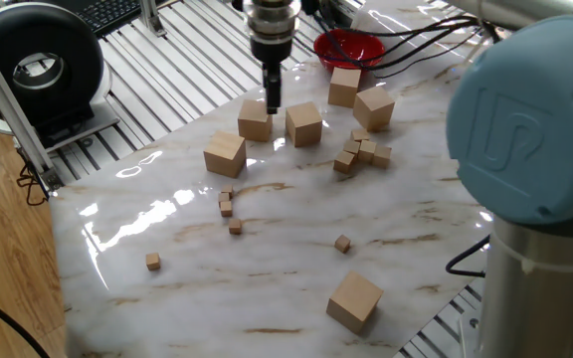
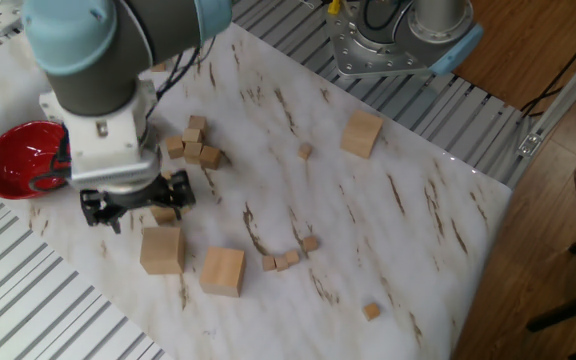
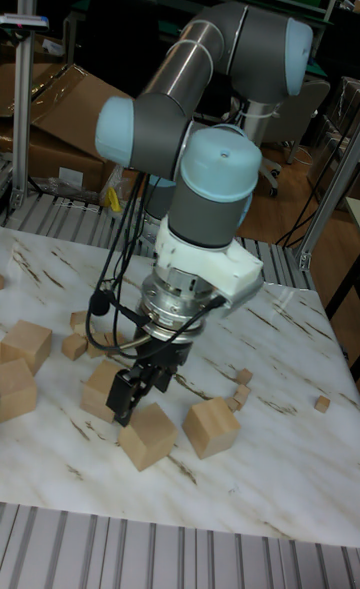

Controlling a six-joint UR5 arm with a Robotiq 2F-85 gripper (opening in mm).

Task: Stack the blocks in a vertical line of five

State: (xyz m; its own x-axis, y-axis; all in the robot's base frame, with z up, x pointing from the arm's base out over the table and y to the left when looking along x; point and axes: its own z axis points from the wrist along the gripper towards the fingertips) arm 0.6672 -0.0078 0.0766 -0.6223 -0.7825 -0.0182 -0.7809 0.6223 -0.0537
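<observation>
Six blocks lie apart on the marble table, none stacked. My gripper (image 1: pixel 270 96) hangs open and empty just above one block (image 1: pixel 255 121), between it and its neighbour (image 1: pixel 304 124). In the other fixed view the gripper (image 2: pixel 138 207) has its fingers spread over that neighbour (image 2: pixel 165 213), which is mostly hidden, with the near block (image 2: pixel 161 250) just in front. The tall fixed view shows the gripper (image 3: pixel 135 396) above that block (image 3: pixel 148 436). More blocks: one (image 1: pixel 225 155) to the left, two (image 1: pixel 344 86) (image 1: pixel 374 107) near the bowl, one (image 1: pixel 354 301) at the near edge.
A red bowl (image 1: pixel 349 46) sits at the table's far edge. A cluster of tiny wooden cubes (image 1: pixel 361 151) lies right of the blocks, and single tiny cubes (image 1: pixel 229 207) are scattered mid-table. Grooved metal rails surround the marble slab (image 1: pixel 167 229).
</observation>
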